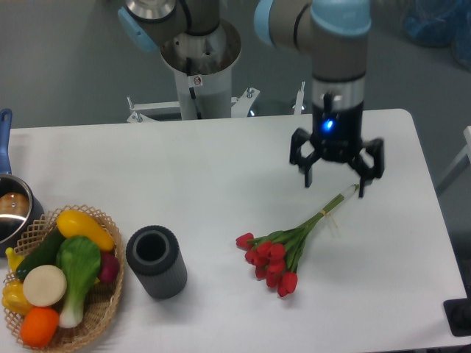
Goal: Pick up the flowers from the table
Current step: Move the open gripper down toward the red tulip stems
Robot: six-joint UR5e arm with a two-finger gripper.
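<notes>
The flowers lie flat on the table, right of centre in the lower half of the frame, red buds clustered toward the bottom and pale stem ends pointing to the upper right. The gripper hangs directly above those stem ends, its fingers spread apart and holding nothing; one fingertip appears just beside the stem tips, contact not determinable. To the left of the flowers stands a dark grey cylinder, open at the top. At lower left sits a wicker basket of vegetables. A pot shows at the left edge.
</notes>
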